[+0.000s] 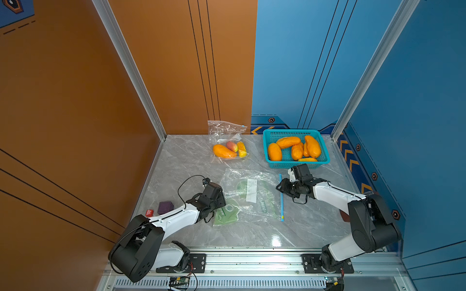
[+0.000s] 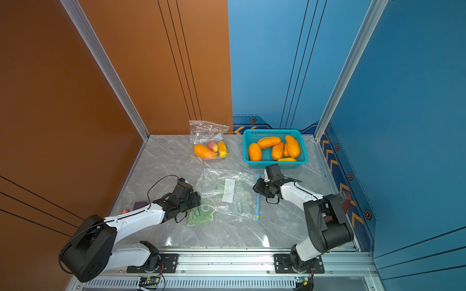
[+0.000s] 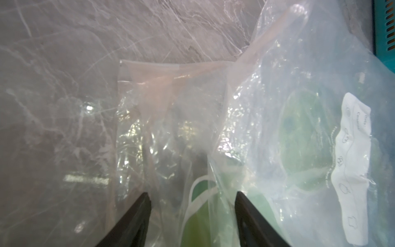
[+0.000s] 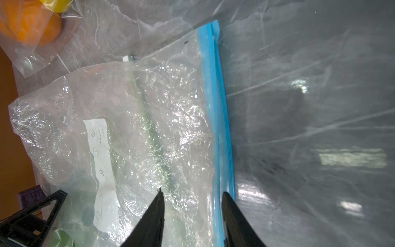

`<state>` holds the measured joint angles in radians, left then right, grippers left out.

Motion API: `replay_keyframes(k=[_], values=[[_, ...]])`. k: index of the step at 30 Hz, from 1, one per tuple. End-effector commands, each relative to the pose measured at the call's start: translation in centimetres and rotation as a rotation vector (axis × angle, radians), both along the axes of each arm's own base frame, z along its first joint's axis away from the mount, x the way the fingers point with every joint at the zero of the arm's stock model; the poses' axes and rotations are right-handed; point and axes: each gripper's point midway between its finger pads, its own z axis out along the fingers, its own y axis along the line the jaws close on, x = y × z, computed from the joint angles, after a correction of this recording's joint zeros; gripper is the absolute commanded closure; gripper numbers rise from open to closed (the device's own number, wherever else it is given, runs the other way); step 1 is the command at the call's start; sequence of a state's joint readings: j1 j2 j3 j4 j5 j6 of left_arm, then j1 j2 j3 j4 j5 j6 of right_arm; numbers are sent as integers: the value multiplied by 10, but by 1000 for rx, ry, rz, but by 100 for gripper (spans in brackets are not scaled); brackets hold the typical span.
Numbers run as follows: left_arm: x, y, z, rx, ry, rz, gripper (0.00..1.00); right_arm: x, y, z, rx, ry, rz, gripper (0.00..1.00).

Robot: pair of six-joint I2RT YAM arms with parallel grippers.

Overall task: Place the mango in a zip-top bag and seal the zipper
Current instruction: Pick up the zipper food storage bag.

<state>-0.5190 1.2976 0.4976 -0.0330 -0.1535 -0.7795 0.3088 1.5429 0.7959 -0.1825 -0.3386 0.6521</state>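
Both spread-fingered: right hand (image 4: 191,193) straddles blue zipper (image 1: 281,199) of zip-top bag (image 1: 252,196), left hand (image 3: 192,193) over bag's opposite edge; mangoes (image 1: 312,146) in basket (image 1: 297,165) just beyond bag, beside right hand

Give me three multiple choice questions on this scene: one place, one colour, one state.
1. The basket sits: A far end, robot's right; B near end, robot's left; C centre.
2. The zipper strip on the flat bag is: A red; B blue; C green.
3. The right end effector is: A shut on a mango; B open; C shut on the basket.
Answers: A, far right in both top views; B, blue in the right wrist view; B, its jaws stand apart over the bag's edge.
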Motion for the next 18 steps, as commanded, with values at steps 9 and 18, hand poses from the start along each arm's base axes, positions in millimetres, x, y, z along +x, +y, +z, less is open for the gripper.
replay_keyframes(k=[9,18], values=[[-3,2,-3,7,13,1,35,6,6,5,26,-15,10,60],[-2,0,-2,7,10,-5,35,7,9,-15,66,6,30,60]])
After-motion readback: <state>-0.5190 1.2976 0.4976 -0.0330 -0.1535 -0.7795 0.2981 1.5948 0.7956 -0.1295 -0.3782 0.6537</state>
